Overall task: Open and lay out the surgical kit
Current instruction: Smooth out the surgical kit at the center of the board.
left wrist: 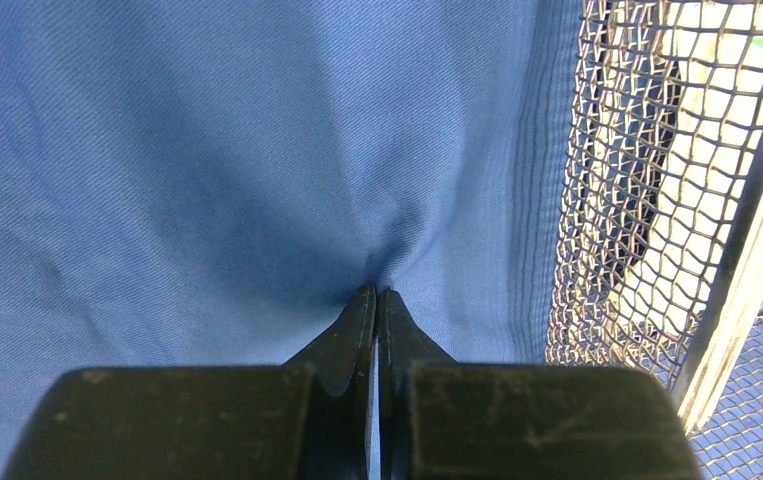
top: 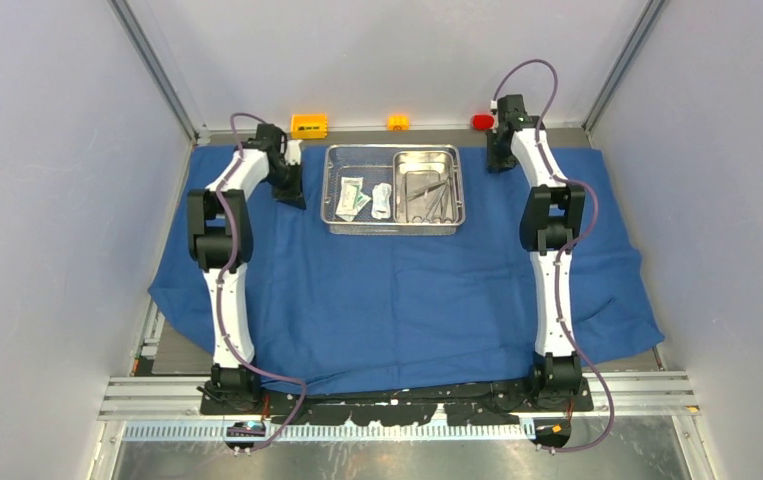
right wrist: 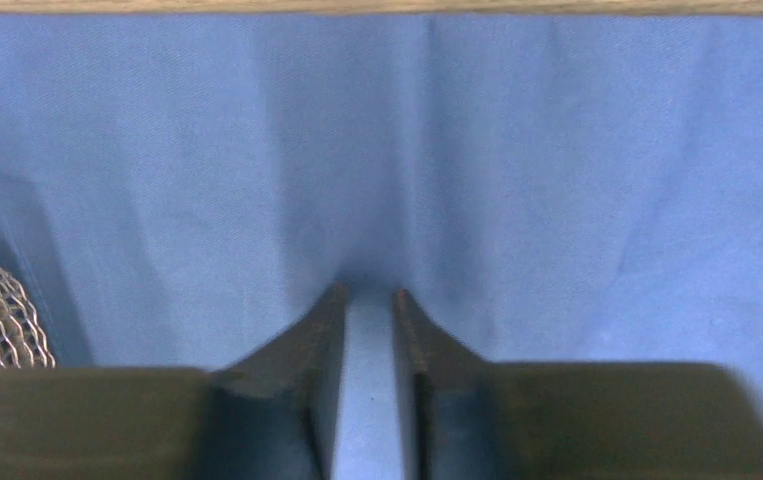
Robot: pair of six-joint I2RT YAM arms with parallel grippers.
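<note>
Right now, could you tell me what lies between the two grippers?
The steel mesh tray, holding packets and a smaller steel pan, lies between the left gripper and right gripper on the blue cloth, in the top view.

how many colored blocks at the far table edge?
3, all past the far edge of the blue cloth: yellow block on the left, orange block behind the mesh tray, red block on the right beside the right arm, which could hide more.

The blue cloth [top: 407, 300] is lit evenly and brightly from above; in the right wrist view, the fingers [right wrist: 297, 375] at 6 o'clock are rendered blurred.
</note>
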